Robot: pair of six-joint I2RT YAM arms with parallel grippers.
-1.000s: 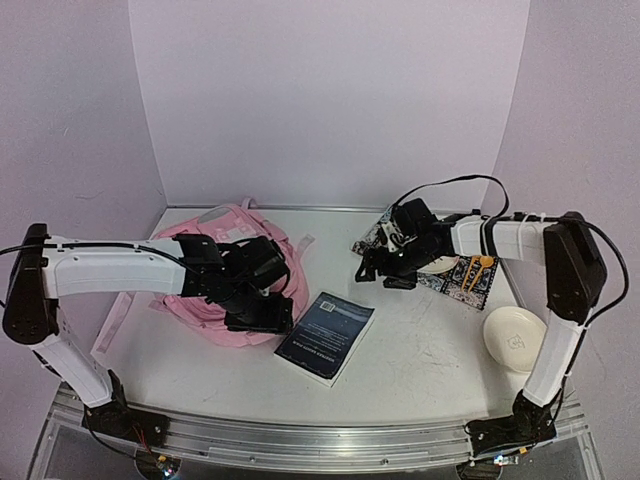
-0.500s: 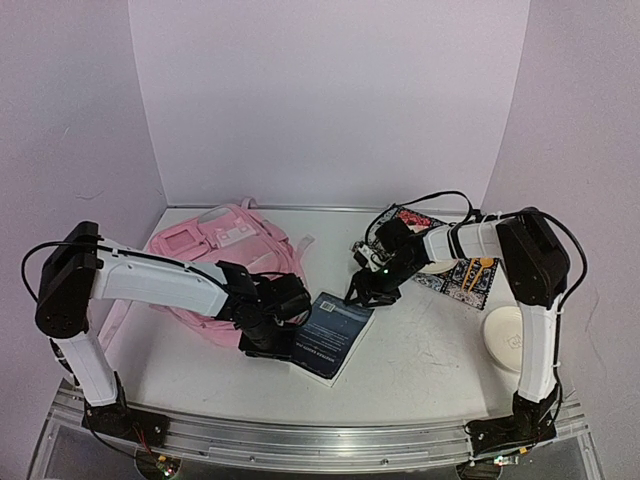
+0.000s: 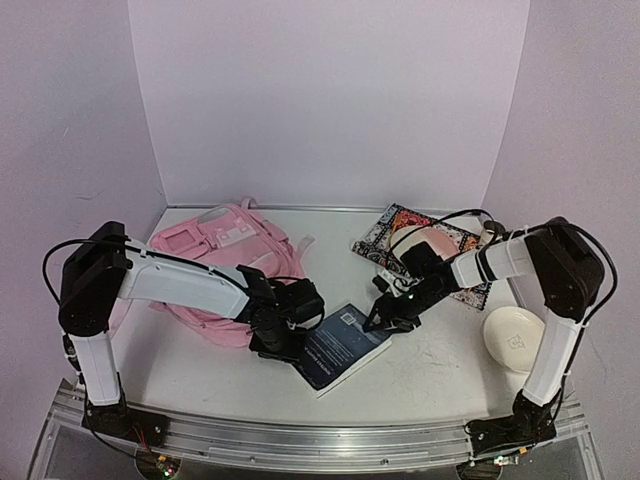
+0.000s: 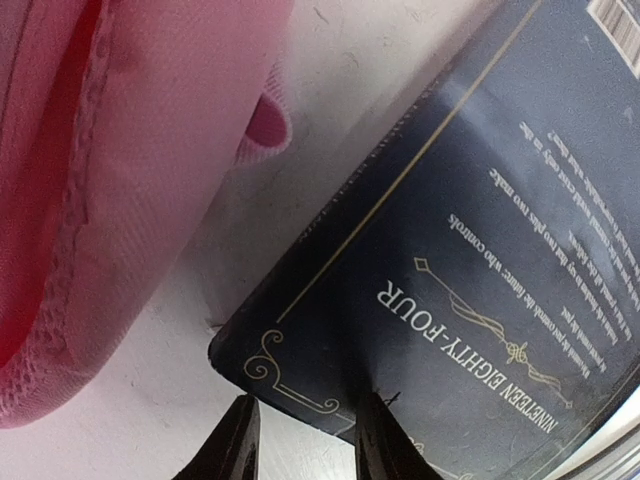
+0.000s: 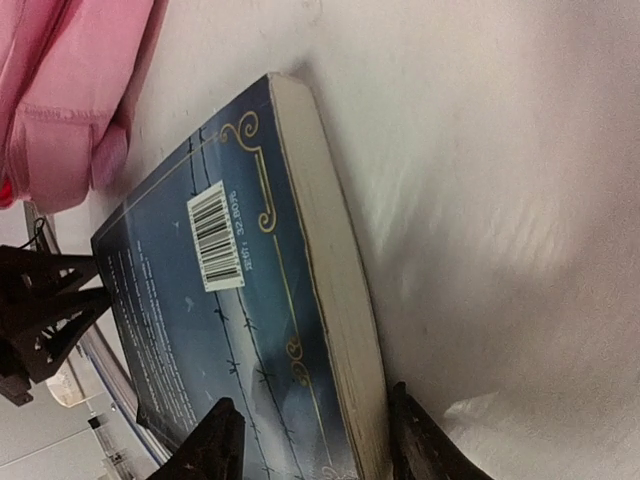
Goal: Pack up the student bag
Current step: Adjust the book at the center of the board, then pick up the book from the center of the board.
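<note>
Student bag [image 3: 215, 250]: pale pink, lying on the far left part of the table [image 3: 440, 370], with the front pockets facing up; its near edge is just beside the book.
Book [image 3: 340, 345]: dark blue paperback "Nineteen Eighty-Four", the cover with the barcode facing up, lying between the two grippers.
Left gripper [image 4: 305, 440]: jaws a little apart at the book's left corner, one finger over the cover and the other over the bare table; it holds nothing.
Right gripper [image 5: 315, 445]: jaws wider apart, one on each side of the book's page edge; contact cannot be told.
Patterned placemat [image 3: 385, 225]: far right.
White round plate [image 3: 515, 335]: at the right edge, well apart from the book.
</note>
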